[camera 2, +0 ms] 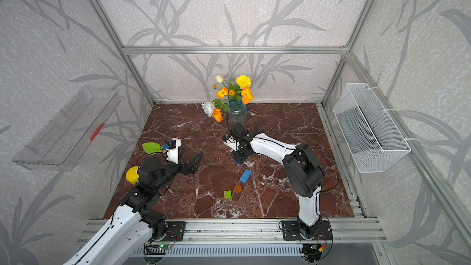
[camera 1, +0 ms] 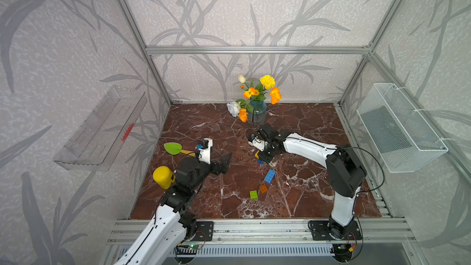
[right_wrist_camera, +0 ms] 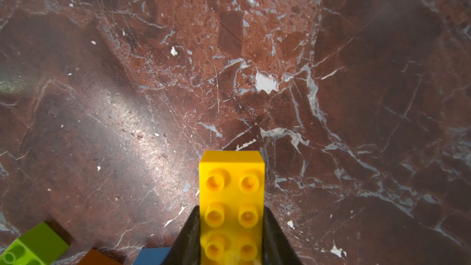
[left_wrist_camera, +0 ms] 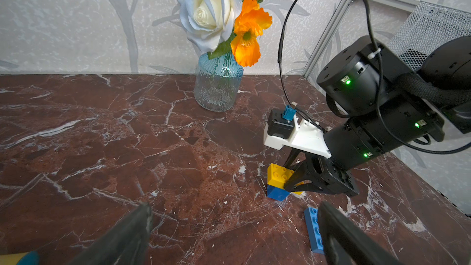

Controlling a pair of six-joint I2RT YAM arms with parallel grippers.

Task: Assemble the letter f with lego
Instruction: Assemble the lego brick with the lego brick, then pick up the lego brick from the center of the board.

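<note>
Red-brown marble worktop (camera 1: 193,123) filled the cell floor. White wire basket (camera 1: 404,130) hung on one side wall, clear plastic tray (camera 1: 102,128) on the opposite wall. Blue glass vase (camera 1: 258,113) with flowers stood at the back centre of the worktop. Yellow jar (camera 1: 163,176) and green toy shovel (camera 1: 172,148) sat by the left arm, away from the lego.

Right end effector (right_wrist_camera: 232,225) was clenched on the long yellow brick (right_wrist_camera: 231,182), fingers (right_wrist_camera: 188,235) pressed against both long sides and about half the brick sticking out past the tips. In the left wrist view the yellow brick sat on top of the short blue brick (left_wrist_camera: 276,192), which rested on the worktop just in front of the vase; couldn't tell if the studs were fully seated.

Left end effector (camera 1: 225,164) was released, jaws wide apart with nothing between them, hovering near that stack.

Long blue brick (camera 1: 269,176) lay loose just beside the stack. Orange brick (camera 1: 263,188) and lime green brick (camera 1: 253,194) lay loose near each other, closer to the front, not touching
</note>
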